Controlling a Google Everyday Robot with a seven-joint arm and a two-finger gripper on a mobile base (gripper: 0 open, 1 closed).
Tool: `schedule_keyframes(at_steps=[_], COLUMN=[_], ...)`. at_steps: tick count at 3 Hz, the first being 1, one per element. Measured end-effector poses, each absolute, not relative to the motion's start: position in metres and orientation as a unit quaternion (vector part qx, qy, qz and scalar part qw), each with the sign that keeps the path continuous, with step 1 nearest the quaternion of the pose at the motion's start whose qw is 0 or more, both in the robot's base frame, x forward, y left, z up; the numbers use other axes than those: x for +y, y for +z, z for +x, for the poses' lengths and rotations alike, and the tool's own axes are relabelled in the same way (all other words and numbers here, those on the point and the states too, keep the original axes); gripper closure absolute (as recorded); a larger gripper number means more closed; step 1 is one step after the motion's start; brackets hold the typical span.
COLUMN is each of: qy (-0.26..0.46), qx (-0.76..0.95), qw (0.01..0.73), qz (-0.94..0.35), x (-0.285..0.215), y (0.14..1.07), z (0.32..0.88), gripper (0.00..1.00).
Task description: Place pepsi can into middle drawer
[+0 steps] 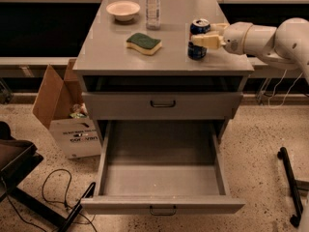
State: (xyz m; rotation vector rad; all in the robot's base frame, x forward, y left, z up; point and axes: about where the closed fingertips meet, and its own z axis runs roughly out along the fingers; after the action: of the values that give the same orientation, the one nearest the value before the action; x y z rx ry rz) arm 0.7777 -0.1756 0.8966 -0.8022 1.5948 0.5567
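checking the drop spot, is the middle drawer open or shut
Shut; middle drawer pulled out, tray showing. Hand at the pepsi can on cabinet top.

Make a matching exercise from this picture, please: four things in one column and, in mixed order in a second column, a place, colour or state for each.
1 pepsi can
2 sponge
3 middle drawer
4 gripper

A pulled open
B green top, yellow base
C upright on the right side of the cabinet top
D at the can, on its right

Pairs: 1-C, 2-B, 3-A, 4-D
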Motion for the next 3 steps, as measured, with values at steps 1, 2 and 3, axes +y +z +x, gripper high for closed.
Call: schedule_keyframes(at_steps=[1, 2, 3], qy=[0.218, 0.173, 0.162], qx=[0.689, 0.676, 0.671], qw=[0.592, 0.614, 0.619], qz=[-0.357, -0.368, -0.373], x=[-0.178, -0.181, -0.176], y=[0.916, 0.975, 0.983], z=[0.774, 0.724, 0.666], gripper=[1.00, 1.00, 1.00])
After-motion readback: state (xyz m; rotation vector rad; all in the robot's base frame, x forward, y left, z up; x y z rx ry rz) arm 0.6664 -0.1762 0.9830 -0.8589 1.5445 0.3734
